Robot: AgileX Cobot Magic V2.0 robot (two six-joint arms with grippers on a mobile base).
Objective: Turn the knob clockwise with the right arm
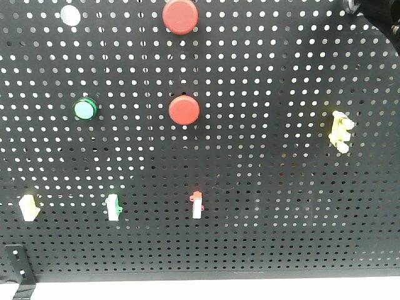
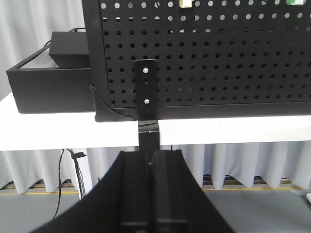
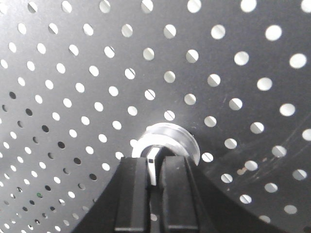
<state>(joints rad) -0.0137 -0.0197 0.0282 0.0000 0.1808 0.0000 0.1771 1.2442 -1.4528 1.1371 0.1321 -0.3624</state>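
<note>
The black pegboard [image 1: 262,206] fills the front view and is cut off on every side but the bottom, where a strip of white worktop [image 2: 233,127] shows; in the left wrist view the board stands upright on that worktop with a black box [image 2: 48,82] behind its left edge and a black bracket [image 2: 146,87] screwed to its lower face; the right arm [image 1: 375,11] is only a dark corner at the top right of the front view, so its grip cannot be read from there; the left gripper [image 2: 151,194] hangs below the worktop edge, apart from the board, its jaws pressed together with nothing between them; two red round buttons [image 1: 184,110] sit one above the other at centre, the upper one cut by the top edge; a green round light [image 1: 85,109] lies to their left, a white round cap [image 1: 70,15] at the top left, a yellow clip-like switch [image 1: 340,131] at the right, and three small toggle switches [image 1: 197,204] in a row lower down, too small to make out in detail; the knob [image 3: 167,138] is partly seen beside the dark arm at the top of the front view and more clearly in the right wrist view, a silver-grey ring flat against the board, its axis pointing out from the panel toward the camera, its lower half hidden behind the right gripper [image 3: 154,170]; the jaws are clamped on the knob's thin pale centre tab, which stands nearly upright between them with a small dark mark at its top; how far the tab runs downward is hidden.
</note>
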